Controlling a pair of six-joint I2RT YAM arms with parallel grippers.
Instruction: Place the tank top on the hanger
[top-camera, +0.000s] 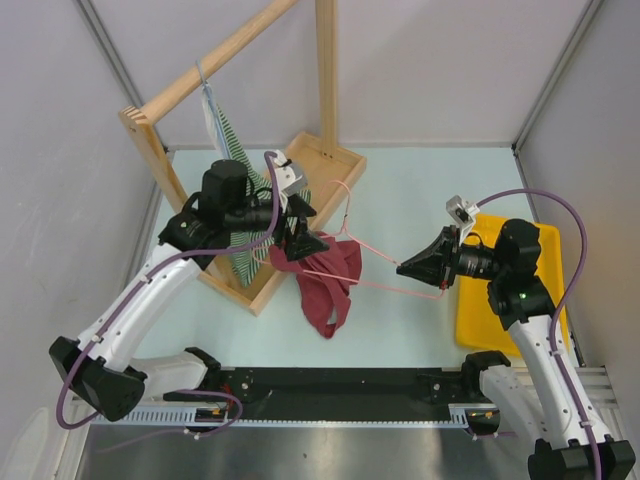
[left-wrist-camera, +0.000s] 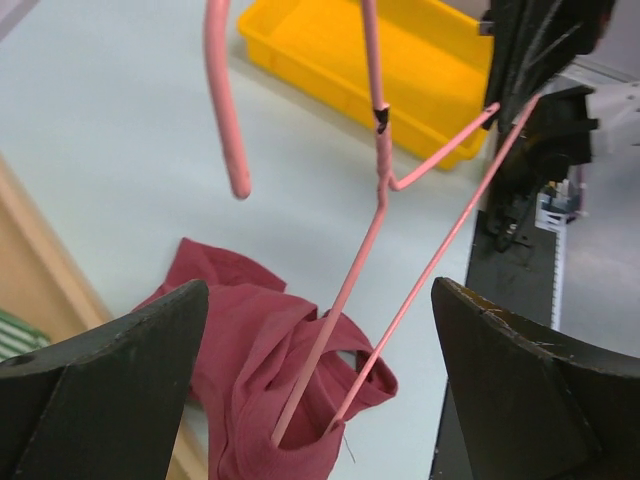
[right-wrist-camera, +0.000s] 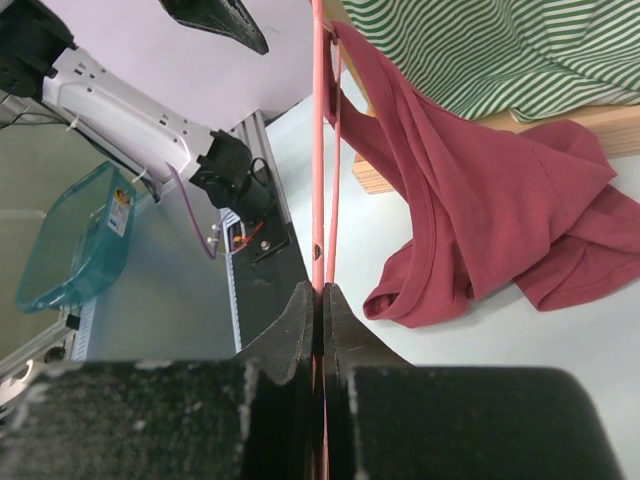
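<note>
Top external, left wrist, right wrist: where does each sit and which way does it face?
Top external: above and behind, looking down on the table; left arm and right arm show.
Left wrist: on the left arm, past the open left hand to the hanger, tank top and yellow bin.
Right wrist: on the right arm, along the shut right hand toward the striped garment.
Shared: both wrist views show hanger and tank top.
</note>
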